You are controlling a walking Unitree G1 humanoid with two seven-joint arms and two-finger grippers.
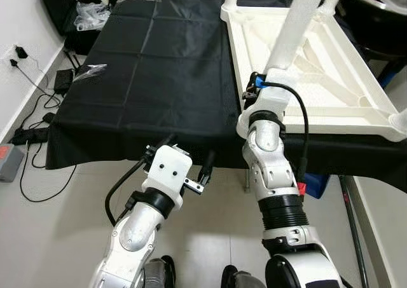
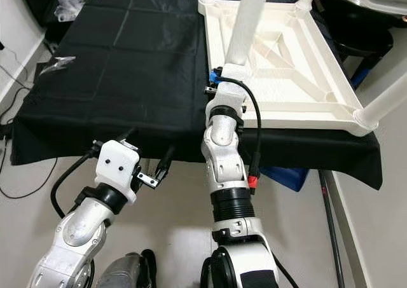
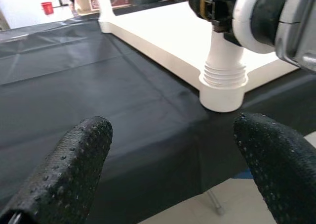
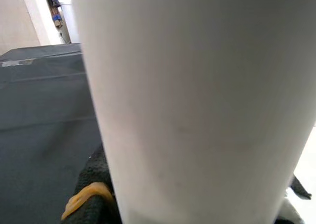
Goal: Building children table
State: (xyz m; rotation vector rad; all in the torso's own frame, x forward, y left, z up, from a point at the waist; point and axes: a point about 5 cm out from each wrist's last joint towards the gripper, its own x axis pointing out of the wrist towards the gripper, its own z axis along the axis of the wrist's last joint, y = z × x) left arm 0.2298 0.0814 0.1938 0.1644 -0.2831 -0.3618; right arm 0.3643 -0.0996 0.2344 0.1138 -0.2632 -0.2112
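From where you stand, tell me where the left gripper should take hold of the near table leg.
Grip the leg on its smooth round shaft, above the right gripper. Come from its left, over the black cloth; that side looks free. The threaded base sits in its socket, so probably avoid it.

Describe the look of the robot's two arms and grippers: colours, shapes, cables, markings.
Both arms are silver metal with rounded joint segments and black ribbed collars. The left gripper has a white boxy housing with two small dark dots, long black fingers with dimpled pads, and a black cable looping behind. The right gripper has a white wrist housing, a blue part, a black cable, and a red tag lower down.
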